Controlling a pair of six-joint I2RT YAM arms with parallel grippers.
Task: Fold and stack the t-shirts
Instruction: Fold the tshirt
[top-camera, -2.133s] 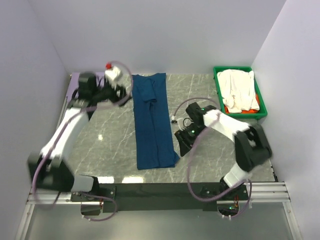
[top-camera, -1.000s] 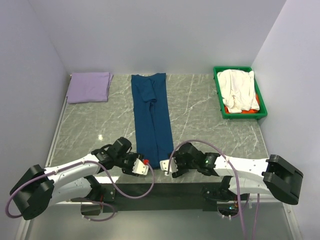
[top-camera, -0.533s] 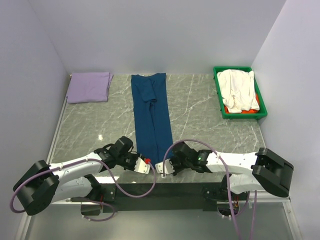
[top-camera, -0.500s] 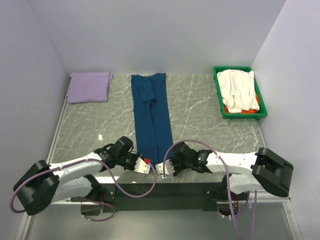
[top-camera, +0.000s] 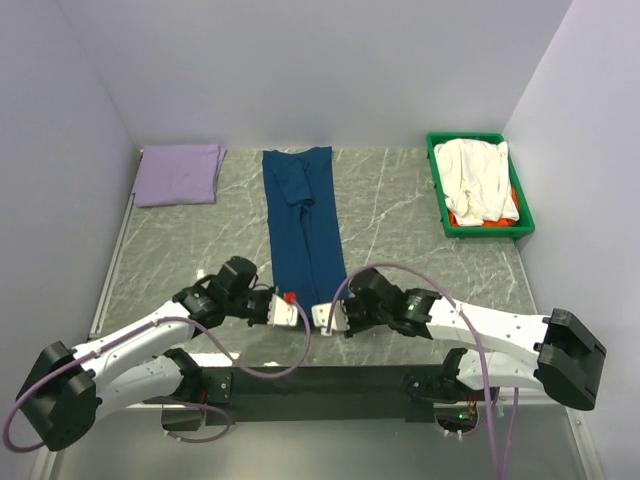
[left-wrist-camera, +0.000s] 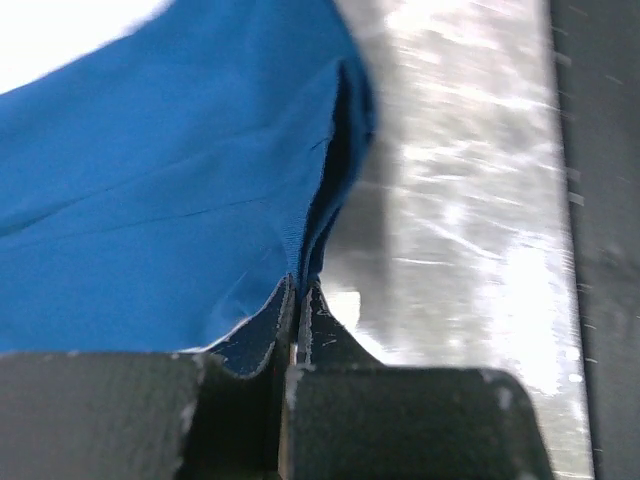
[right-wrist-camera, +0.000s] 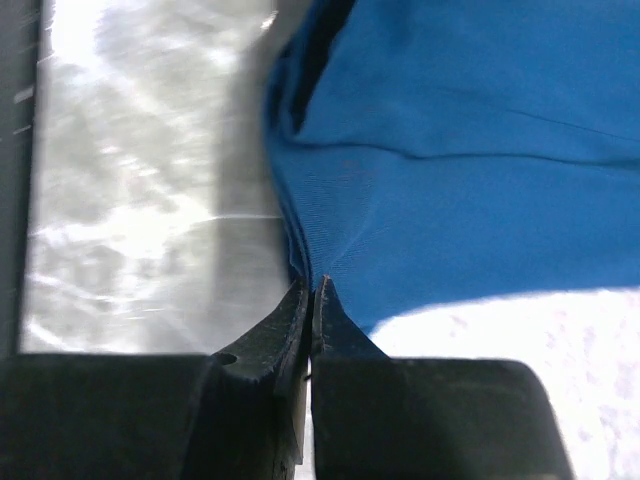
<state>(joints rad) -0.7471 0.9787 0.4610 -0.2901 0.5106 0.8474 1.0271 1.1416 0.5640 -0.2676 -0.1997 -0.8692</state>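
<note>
Pinching the near hem of the navy tee (left-wrist-camera: 150, 200), the left gripper (left-wrist-camera: 298, 295) has its jaws pressed together with a fold of blue cloth caught between the tips. Just to its right, the right gripper (right-wrist-camera: 312, 290) is clamped the same way on the hem's other corner, the cloth bunching up to its tips. Both sit low by the near edge of the table (top-camera: 400, 220), close to each other, with the hem gathered between them. From the grippers the tee runs straight away as a long narrow strip, flat on the marble top, to the far edge.

Far off and to the left of the left gripper, in the far corner, lies the lavender tee (top-camera: 180, 173), folded into a flat rectangle and well apart from the navy one. Far off and to the right of the right gripper, by the far right corner, stands the bin (top-camera: 480, 136), green plastic. A crumpled white tee (top-camera: 478, 178) fills most of it, and an orange tee (top-camera: 462, 218) shows beneath that at the bin's near end.
</note>
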